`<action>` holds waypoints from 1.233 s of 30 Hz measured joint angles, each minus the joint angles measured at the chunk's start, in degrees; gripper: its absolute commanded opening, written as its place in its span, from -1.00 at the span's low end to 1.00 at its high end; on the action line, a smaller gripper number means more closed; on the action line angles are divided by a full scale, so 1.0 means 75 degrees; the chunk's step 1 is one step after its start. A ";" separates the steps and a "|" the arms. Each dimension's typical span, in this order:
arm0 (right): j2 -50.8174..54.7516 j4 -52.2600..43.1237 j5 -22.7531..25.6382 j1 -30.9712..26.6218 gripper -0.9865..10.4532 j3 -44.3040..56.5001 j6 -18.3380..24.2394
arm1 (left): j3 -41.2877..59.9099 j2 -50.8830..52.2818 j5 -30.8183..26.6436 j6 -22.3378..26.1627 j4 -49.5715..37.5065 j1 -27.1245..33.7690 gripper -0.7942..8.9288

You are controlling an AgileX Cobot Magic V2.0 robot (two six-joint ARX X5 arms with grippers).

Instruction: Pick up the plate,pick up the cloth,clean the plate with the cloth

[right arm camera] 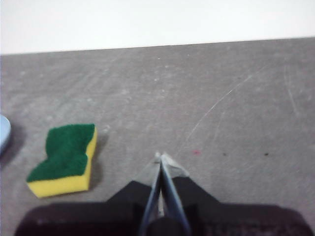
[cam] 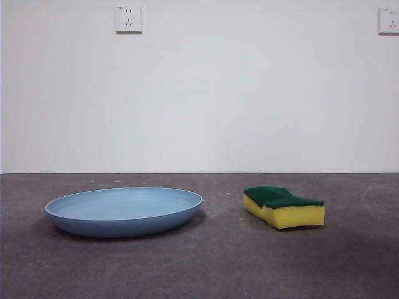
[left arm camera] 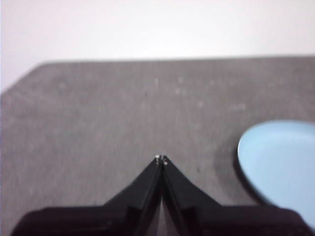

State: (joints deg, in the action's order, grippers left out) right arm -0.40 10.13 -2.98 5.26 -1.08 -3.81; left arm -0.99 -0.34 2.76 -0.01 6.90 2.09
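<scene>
The light-blue plate (cam: pixel 124 210) lies flat on the grey table at the left of the front view. The cloth, a yellow sponge with a dark green top (cam: pixel 284 206), lies to its right, apart from it. Neither arm shows in the front view. My left gripper (left arm camera: pixel 161 159) is shut and empty above the bare table, with the plate's edge (left arm camera: pixel 280 167) off to one side. My right gripper (right arm camera: pixel 161 157) is shut and empty above the table, with the sponge (right arm camera: pixel 65 158) off to one side and a sliver of the plate (right arm camera: pixel 3 132) at the picture's edge.
The grey table (cam: pixel 212 268) ends at a white wall (cam: pixel 199 93) with two sockets (cam: pixel 128 18). The left wrist view shows the table's cut corner (left arm camera: pixel 29 73). Faint scratches mark the table (right arm camera: pixel 221 103) near the right gripper.
</scene>
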 measured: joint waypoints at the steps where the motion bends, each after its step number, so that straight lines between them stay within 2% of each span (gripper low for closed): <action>1: 0.0000 0.0000 -0.0003 0.0000 -0.83 0.0000 -0.0291 | 0.0000 0.0000 0.0076 -0.0003 -0.0079 0.0000 -0.84; 3: 0.0000 0.0000 0.0000 0.0000 -0.83 0.0000 -0.0836 | 0.0003 0.0000 0.0213 -0.0099 -0.0172 0.0000 -0.84; 8: 0.0000 -0.0003 -0.0111 0.0000 -0.84 0.0000 -0.2267 | 0.0000 0.0000 0.0787 -0.1020 -0.0221 0.0000 -0.85; 12: -0.0052 0.0195 -0.0734 0.0000 -0.85 -0.0108 -0.2806 | -0.0096 -0.0003 0.1058 -0.1883 0.0265 0.0000 -0.85; 14: -0.0221 0.0498 -0.0804 0.0000 -0.85 -0.0318 -0.3066 | -0.0353 -0.0017 0.1061 -0.2302 0.0935 0.0000 -0.85; 18: -0.0778 0.1043 -0.0807 0.0000 -0.85 -0.1093 -0.3316 | -0.1122 -0.0175 0.1256 -0.2623 0.1571 0.0000 -0.85; 24: -0.2241 0.1836 -0.0813 0.0000 -0.84 -0.2728 -0.3162 | -0.2483 -0.1067 0.1632 -0.2588 0.1635 0.0000 -0.85; 30: -0.3847 0.2104 -0.1396 0.0000 -0.84 -0.4479 -0.2346 | -0.3707 -0.2626 0.1632 -0.1851 0.2532 0.0000 -0.85; 37: -0.5697 0.3354 -0.1985 0.0000 -0.83 -0.6394 -0.1306 | -0.4727 -0.3914 0.1655 -0.1364 0.2871 0.0000 -0.85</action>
State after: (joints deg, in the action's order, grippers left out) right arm -43.13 35.29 -17.87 5.26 -49.04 -13.61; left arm -36.45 -29.69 15.18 -10.24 28.42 2.09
